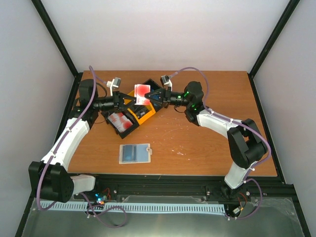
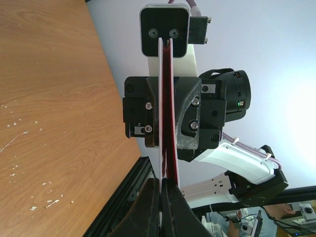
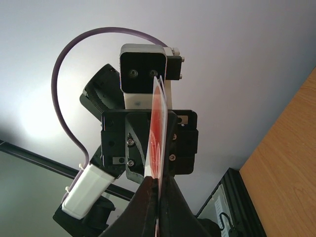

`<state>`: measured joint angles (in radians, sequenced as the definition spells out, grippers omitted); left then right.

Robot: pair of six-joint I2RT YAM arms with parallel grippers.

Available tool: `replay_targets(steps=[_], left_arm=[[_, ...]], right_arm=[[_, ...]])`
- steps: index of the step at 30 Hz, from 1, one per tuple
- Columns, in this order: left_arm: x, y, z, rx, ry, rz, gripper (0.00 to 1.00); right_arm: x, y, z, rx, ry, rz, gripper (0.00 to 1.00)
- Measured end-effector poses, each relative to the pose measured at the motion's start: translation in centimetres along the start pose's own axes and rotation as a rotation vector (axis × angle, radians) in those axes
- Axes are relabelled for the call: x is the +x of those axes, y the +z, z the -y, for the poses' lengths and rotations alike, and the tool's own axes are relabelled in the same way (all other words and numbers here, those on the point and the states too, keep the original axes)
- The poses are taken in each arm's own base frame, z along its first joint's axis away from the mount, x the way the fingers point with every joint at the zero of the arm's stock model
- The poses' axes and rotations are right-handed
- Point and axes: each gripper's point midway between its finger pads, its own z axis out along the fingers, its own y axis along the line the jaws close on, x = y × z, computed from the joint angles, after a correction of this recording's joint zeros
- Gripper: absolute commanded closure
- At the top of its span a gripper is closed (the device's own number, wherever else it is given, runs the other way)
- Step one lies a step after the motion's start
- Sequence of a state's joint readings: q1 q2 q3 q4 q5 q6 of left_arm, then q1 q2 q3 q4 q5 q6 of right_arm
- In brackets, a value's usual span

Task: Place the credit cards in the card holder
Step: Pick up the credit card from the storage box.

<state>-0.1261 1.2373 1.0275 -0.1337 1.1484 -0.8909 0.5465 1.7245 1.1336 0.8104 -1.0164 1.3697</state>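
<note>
Pinching two thin red-and-white plastic credit cards (image 1: 141, 91) at upper centre, your left gripper (image 1: 130, 99) and right gripper (image 1: 152, 97) each grip one end. The open pale grey-blue card holder (image 1: 134, 153) lies flat lower in the frame, nearer your left arm, I judge.

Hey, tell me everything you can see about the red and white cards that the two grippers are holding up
The red-and-white cards are thin, flat plastic by their look, white with a large red patch on the face. They are held in the air above the black-and-yellow tray, clamped from opposite ends by the left gripper and right gripper. Both wrist views see them edge-on. There are two cards together.
</note>
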Motion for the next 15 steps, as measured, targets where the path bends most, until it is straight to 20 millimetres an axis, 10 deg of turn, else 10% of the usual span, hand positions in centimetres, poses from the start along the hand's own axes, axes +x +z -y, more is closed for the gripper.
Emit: replay_targets(steps=[9,15], left_arm=[[0.2,0.0,-1.3,-0.05,-0.04,0.009,0.99],[-2.1,-2.3,-3.0,-0.128,-0.059,0.128,0.99]], right_arm=[[0.1,-0.2,1.4,0.027,0.03,0.041,0.96],[-4.3,-3.9,4.1,0.118,0.065,0.241,0.97]])
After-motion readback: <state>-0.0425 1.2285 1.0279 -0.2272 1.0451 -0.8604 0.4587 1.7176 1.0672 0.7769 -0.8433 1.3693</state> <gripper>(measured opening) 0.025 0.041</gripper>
